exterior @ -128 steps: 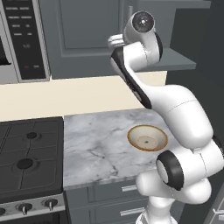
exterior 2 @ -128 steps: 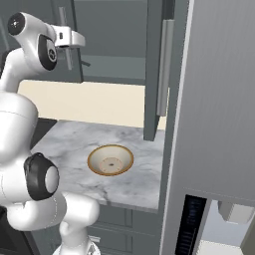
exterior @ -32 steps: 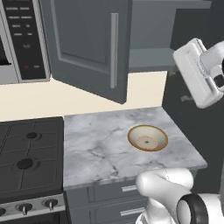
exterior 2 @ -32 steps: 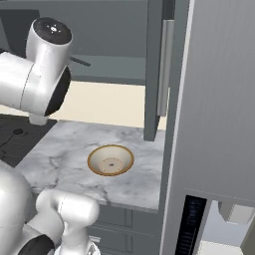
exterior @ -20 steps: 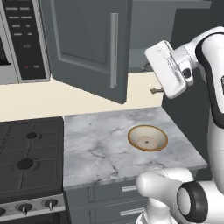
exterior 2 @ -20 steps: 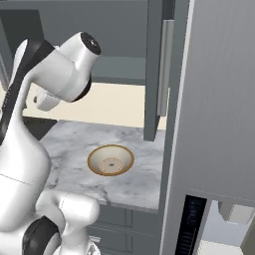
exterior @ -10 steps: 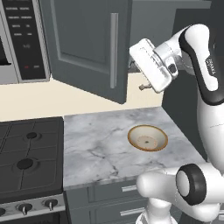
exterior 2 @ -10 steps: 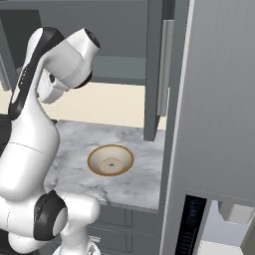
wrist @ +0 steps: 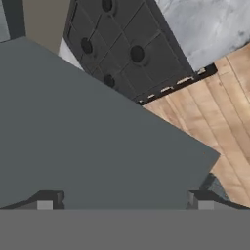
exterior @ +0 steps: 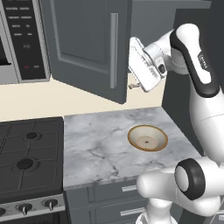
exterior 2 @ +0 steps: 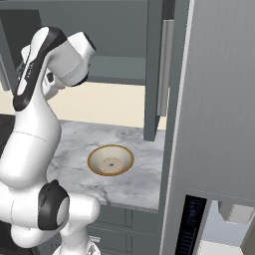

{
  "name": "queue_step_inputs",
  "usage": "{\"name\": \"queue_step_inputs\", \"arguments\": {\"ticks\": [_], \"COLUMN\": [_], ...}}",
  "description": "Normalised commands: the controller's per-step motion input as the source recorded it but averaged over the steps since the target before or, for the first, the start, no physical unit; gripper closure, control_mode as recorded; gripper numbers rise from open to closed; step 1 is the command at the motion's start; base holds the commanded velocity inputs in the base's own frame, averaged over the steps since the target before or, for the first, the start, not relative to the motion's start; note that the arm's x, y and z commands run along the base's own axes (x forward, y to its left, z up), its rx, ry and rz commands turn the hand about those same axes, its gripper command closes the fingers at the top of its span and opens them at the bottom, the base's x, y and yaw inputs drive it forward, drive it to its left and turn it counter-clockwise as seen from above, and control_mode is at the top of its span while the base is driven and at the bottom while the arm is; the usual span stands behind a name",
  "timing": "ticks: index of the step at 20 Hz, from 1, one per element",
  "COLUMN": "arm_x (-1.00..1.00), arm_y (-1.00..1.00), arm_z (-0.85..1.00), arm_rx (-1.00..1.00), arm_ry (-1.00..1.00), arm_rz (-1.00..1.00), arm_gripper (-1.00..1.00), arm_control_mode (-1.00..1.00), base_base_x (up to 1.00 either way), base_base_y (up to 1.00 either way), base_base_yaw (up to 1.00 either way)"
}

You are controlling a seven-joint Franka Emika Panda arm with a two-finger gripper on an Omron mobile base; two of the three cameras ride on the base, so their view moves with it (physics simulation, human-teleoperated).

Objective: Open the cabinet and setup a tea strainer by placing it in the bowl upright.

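- At the far left of the left base view we see the microwave [exterior: 24, 39] on the wall, and under it the black stove [exterior: 28, 159], whose right edge meets the left edge of the marble counter [exterior: 105, 144].
- Next comes the cabinet [exterior: 87, 48]: its left door is swung out over the counter, the long silver handle [exterior: 113, 46] near its free edge, and the door's bottom corner hangs above the counter's back half.
- In the hand view that same grey door face [wrist: 88, 141] lies right before the camera, with the stove [wrist: 122, 49], a corner of the counter and the wood floor [wrist: 224, 112] past its edge.
- Our gripper [exterior: 132, 84] is held high, just right of the door's free edge and pointed toward it; its two dark tips [wrist: 45, 200] stand wide apart with nothing between them.
- The bowl [exterior: 148, 138] sits on the right half of the counter, below the gripper and well apart from it, near the counter's right edge but clear of the front edge.
- Between stove and bowl the marble gives open room.
- In the right base view the bowl [exterior 2: 110, 160] lies left of the cabinet's right door [exterior 2: 155, 69], which is also swung out, and of the tall grey panel [exterior 2: 219, 99].
- We cannot make out the tea strainer; the open shelf [exterior 2: 117, 69] is too dim to tell.
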Motion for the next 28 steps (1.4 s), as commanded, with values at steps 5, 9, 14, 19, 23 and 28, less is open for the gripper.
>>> {"name": "queue_step_inputs", "arguments": {"ticks": [5,9,14,19,23,28], "arm_x": [0.0,-0.03,-0.1,-0.17,-0.08,-0.01], "arm_y": [0.49,0.63,0.64,0.8,0.63,0.22], "arm_z": [0.0,0.0,-0.01,-0.18,-0.14,-0.06], "arm_rx": [0.13,0.13,0.12,0.0,0.0,0.0], "arm_ry": [-0.04,-0.03,-0.03,-0.05,0.0,0.0], "arm_rz": [0.16,0.19,0.19,0.14,0.02,-0.01], "arm_gripper": [-1.0,-1.0,-1.0,-1.0,-1.0,-1.0], "arm_control_mode": [-1.0,-1.0,-1.0,-1.0,-1.0,-1.0], "base_base_x": [0.0,0.0,0.0,0.0,0.0,0.0], "base_base_y": [0.0,0.0,0.0,0.0,0.0,0.0], "base_base_yaw": [0.0,0.0,0.0,0.0,0.0,0.0]}}
